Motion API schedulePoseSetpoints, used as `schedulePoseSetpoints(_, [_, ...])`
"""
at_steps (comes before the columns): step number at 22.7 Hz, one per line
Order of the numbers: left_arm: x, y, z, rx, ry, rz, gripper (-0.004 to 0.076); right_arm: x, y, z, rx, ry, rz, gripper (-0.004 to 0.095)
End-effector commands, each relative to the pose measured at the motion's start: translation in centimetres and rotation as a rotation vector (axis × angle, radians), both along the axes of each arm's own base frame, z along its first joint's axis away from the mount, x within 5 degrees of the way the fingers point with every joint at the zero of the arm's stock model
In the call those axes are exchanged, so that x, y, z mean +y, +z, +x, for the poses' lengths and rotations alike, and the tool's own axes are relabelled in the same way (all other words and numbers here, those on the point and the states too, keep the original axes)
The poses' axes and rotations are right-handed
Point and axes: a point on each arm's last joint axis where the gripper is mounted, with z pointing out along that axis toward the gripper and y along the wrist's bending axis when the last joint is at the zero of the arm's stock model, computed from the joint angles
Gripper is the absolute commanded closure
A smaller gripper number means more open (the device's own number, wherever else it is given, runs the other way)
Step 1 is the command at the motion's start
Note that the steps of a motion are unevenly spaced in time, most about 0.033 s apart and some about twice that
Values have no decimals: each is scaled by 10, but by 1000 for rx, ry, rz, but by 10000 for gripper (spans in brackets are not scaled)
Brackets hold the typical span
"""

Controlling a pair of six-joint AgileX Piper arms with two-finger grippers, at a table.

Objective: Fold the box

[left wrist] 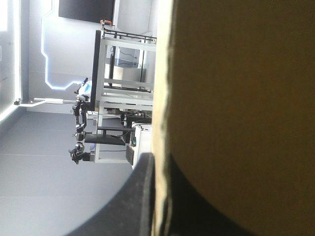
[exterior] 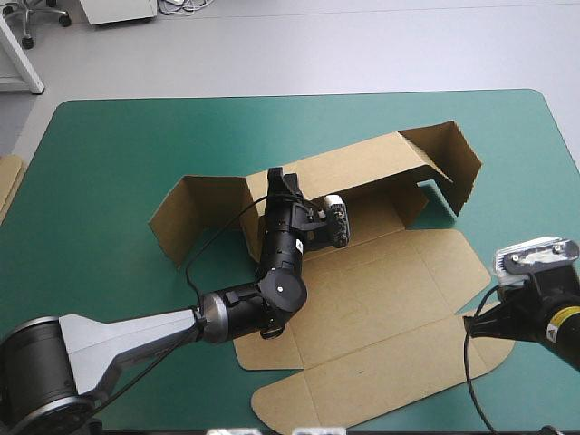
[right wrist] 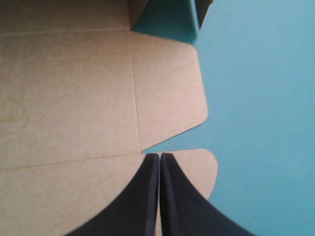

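Note:
The brown box (exterior: 381,290) lies mid-table with its long back wall (exterior: 362,163) raised and its front panels flat. My left gripper (exterior: 279,181) is shut on the top edge of that wall near its left end. In the left wrist view the board (left wrist: 236,98) fills the side beside one black finger (left wrist: 138,196), and the gripper (left wrist: 156,157) pinches its edge. My right gripper (exterior: 473,323) is at the box's right edge. Its shut fingertips (right wrist: 160,155) hover above the notch between two rounded flaps of the flat board (right wrist: 74,98).
An end flap (exterior: 453,159) stands up at the box's far right, and another (exterior: 195,213) leans out at its left. The edge of more brown board (exterior: 5,181) shows at the table's left edge. Teal-green cover (exterior: 109,154) lies bare around the box.

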Motion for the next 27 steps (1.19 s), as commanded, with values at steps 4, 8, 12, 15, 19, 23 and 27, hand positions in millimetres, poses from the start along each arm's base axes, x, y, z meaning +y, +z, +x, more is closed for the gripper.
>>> schedulePoseSetpoints(4, [3, 28, 0, -130, -17, -22, 734, 12, 78, 50, -89, -45, -62, 909])
schedulePoseSetpoints(8, [4, 28, 0, -132, -11, -22, 734, 35, 129, 119, -104, -43, -101, 914])
schedulePoseSetpoints(12, [4, 28, 0, -128, -8, -39, 734, 36, 144, 181, -119, -89, -22, 928])
schedulePoseSetpoints(15, [4, 28, 0, -128, -8, -39, 734, 25, 130, 226, -64, -87, 62, 928])
schedulePoseSetpoints(19, [4, 28, 0, -128, -8, -39, 734, 13, 110, 273, -34, -87, 131, 928])
schedulePoseSetpoints(23, [4, 28, 0, -130, -5, -39, 734, 10, 88, 307, -4, -77, 178, 927])
schedulePoseSetpoints(27, [5, 28, 0, -135, 3, -38, 734, 11, 74, 330, -38, -68, 161, 927])
